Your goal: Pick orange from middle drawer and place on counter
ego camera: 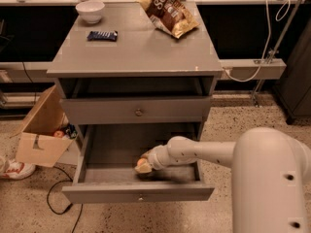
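Note:
The middle drawer (pixel 138 193) is pulled open below the closed knobbed drawer front (pixel 138 111). My gripper (pixel 143 166) reaches in from the right and sits low over the drawer floor near its middle front. A small orange-yellow patch, which seems to be the orange (pixel 145 155), shows right at the gripper's tip; most of it is hidden by the gripper. The grey counter (pixel 141 52) is the cabinet's top, above the drawers.
On the counter stand a white bowl (pixel 90 9), a blue snack bar (pixel 102 35) and a chip bag (pixel 167 11). A cardboard box (pixel 41 130) with a red fruit (pixel 59 134) stands on the floor at the left. A black cable (pixel 63 203) lies by the drawer's left corner.

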